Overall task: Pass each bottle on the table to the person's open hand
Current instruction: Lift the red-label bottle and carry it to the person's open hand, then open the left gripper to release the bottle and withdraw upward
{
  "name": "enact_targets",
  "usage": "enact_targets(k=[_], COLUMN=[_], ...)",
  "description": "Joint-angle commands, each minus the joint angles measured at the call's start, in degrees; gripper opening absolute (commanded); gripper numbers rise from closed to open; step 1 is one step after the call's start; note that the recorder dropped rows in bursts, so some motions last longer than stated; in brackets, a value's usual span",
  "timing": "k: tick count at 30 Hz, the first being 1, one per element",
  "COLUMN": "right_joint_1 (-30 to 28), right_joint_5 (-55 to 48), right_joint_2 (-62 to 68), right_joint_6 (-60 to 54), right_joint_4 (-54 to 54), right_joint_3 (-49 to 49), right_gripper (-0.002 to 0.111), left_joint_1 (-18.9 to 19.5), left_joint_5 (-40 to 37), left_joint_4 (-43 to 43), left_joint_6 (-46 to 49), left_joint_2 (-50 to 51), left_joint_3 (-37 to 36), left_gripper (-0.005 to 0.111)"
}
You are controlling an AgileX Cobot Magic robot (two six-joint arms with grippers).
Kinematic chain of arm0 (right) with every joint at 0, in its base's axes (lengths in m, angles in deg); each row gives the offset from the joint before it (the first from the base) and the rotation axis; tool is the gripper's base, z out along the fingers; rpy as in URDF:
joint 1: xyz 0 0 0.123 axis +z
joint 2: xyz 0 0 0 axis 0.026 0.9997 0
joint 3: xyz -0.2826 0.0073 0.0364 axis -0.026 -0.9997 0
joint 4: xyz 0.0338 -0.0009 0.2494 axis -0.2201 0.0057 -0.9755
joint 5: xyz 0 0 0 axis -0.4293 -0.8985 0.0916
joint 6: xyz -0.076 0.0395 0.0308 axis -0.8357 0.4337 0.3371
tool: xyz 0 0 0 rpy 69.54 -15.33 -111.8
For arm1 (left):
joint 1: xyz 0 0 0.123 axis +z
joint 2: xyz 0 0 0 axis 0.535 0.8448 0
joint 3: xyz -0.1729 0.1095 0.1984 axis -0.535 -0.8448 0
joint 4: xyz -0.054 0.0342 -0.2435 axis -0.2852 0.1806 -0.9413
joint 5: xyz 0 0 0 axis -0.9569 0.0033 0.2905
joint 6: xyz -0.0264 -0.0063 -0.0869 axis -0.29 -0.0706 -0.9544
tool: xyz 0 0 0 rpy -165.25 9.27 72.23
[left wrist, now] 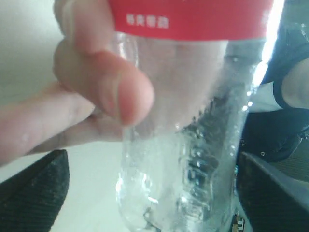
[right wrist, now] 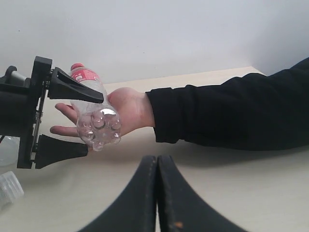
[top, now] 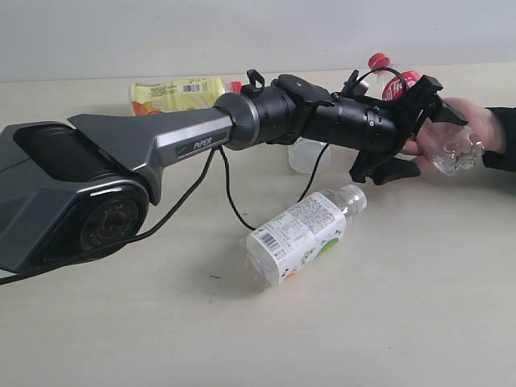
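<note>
Reaching across the desk (top: pixel 419 322) from the left side, the left arm (top: pixel 161 137) had its jaws out at the far right, spread wide with one finger on either side of the clear bottle (right wrist: pixel 96 123). That bottle, with its red label and red cap (right wrist: pixel 77 66), lay in the person's hand (right wrist: pixel 128 106), palm up, the base pointing away from the arm. A finger (left wrist: pixel 111 82) was curled over the bottle just below the label. The left jaws had no squeeze on it that I could see. Whether the upper finger was touching the plastic, I could not tell. A black sleeve (right wrist: pixel 227 111) ran back from the wrist, off the edge of the desk.

The right jaws were pressed together, tip against tip, with nothing between them, hanging clear above the desk and well apart from the hand.

Three other bottles were on the desk. The white-labelled bottle (top: pixel 300 234) lay on its side near the middle, under the outstretched arm, its clear cap towards the hand. The cloudy bottle (top: pixel 306 155) sat half hidden behind the arm. The yellow bottle (top: pixel 173 95) lay on its side at the back.
</note>
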Motion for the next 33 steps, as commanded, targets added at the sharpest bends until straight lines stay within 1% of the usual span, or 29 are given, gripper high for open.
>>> enact_targets(k=[1,7,11,20,23,26,29,30,32,33], right_joint_1=[-0.39,-0.39,-0.39,-0.39,-0.39,-0.39,-0.39,-0.39,-0.39,-0.39], right_joint_5=[0.31,0.31,0.31,0.31,0.31,0.31,0.31,0.31,0.31,0.31], right_joint_2=[-0.31,-0.31,-0.31,-0.31,-0.31,-0.31,-0.31,-0.31,-0.31,-0.31], right_joint_6=[-0.16,-0.16,-0.05,-0.14,-0.14,-0.14,-0.14,-0.14,-0.14,-0.14], right_joint_4=[0.08,0.08,0.08,0.08,0.08,0.08,0.08,0.08,0.08,0.08], right_joint_3=[-0.27,-0.27,-0.27,-0.27,-0.27,-0.27,-0.27,-0.27,-0.27,-0.27], right_gripper=[0.0,0.0,0.0,0.0,0.0,0.0,0.0,0.0,0.0,0.0], left_joint_1=[0.12,0.33,1.0,3.74,4.71,5.18,5.86,6.21,6.96,7.32], left_joint_5=[-0.64,-0.83,-3.07,-13.47,-16.9,-19.89,-23.9,-25.76,-28.19,-30.02], left_joint_4=[-0.42,1.39,1.53,2.35,3.47,5.36,5.61,5.61,5.61,5.73], left_joint_6=[2.93,3.31,3.31,4.08,4.81,4.98,5.7,6.38,7.2,8.44], left_joint_2=[-2.34,-5.18,-5.77,-7.24,-8.22,-9.28,-10.06,-10.32,-10.87,-11.23], left_joint_3=[0.06,0.06,0.06,0.06,0.06,0.06,0.06,0.06,0.06,0.06], left_gripper=[0.089,0.089,0.089,0.089,0.086,0.074,0.056,0.046,0.032,0.02])
